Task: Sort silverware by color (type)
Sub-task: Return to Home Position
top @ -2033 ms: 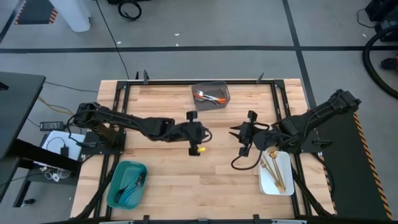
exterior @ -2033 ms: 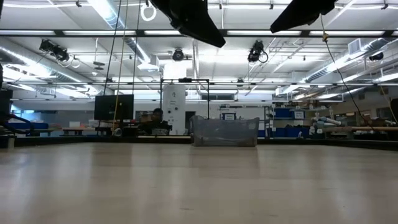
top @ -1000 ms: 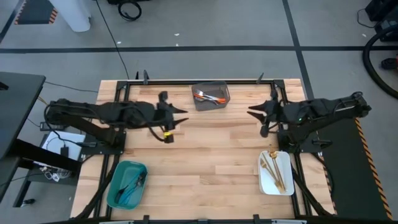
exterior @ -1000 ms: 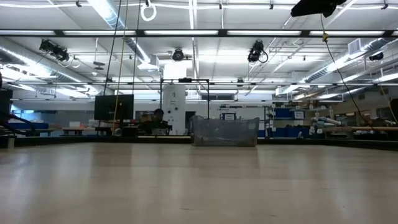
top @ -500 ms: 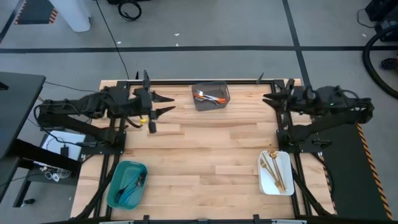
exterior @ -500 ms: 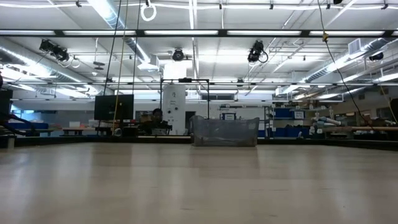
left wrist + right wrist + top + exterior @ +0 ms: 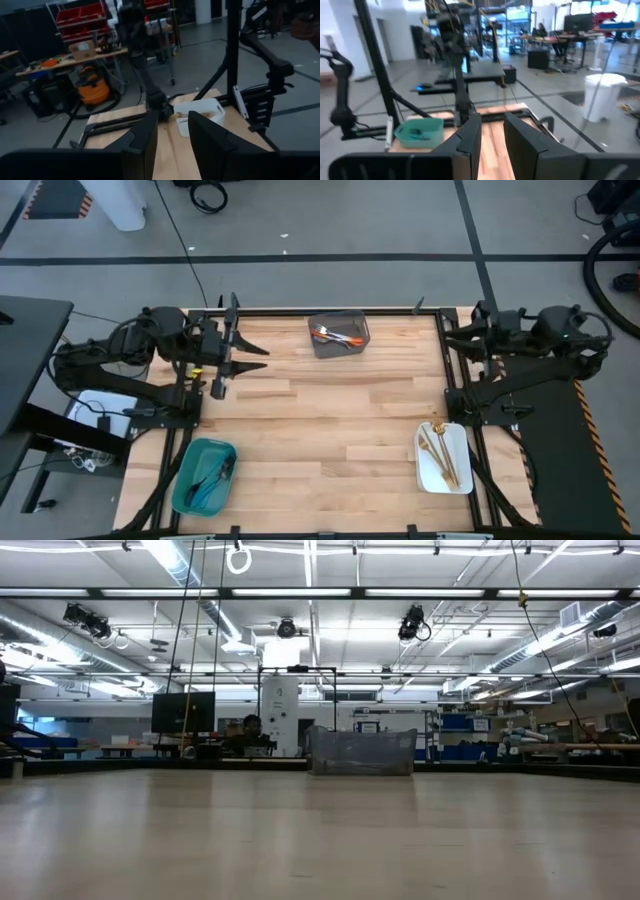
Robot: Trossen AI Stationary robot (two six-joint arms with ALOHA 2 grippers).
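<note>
Orange-handled silverware (image 7: 335, 335) shows only from above; left hand (image 7: 260, 357) and right hand (image 7: 452, 338) are partly open.

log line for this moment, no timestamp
left tool partly open, left edge | right tool partly open, right edge | silverware in bins

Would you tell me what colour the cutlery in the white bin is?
Gold cutlery, best in the high view.

Wooden table (image 7: 320, 430) carries a grey bin (image 7: 361, 340) (far edge), teal bin (image 7: 195, 460), white bin (image 7: 428, 480).
</note>
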